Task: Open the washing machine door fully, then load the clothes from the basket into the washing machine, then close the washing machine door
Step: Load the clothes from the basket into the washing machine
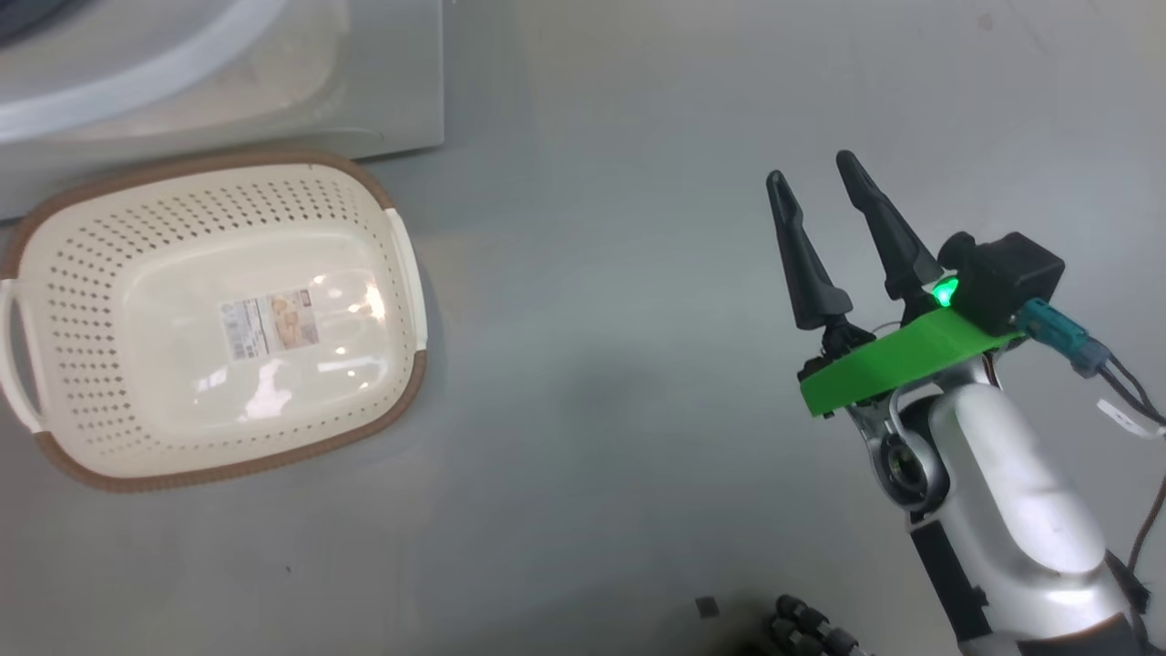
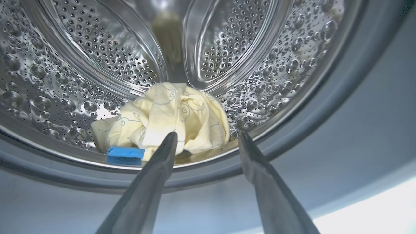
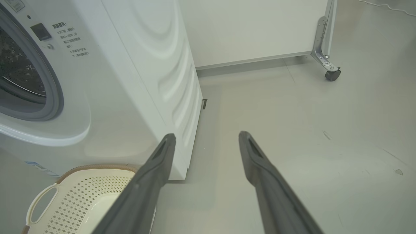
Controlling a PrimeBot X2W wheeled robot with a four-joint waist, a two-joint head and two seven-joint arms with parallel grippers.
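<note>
Bright, even light; glare on the basket floor; drum curves at wide-angle edges

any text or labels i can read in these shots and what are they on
washing machine front, beside the drum opening: lines of grey Chinese print, too small to read
its top corner: corner label, cut off, unreadable
low on its front: blue label sticker, blurred
basket bottom: product sticker with a small picture, print too blurred to read
Nothing is clear enough to quote.
</note>
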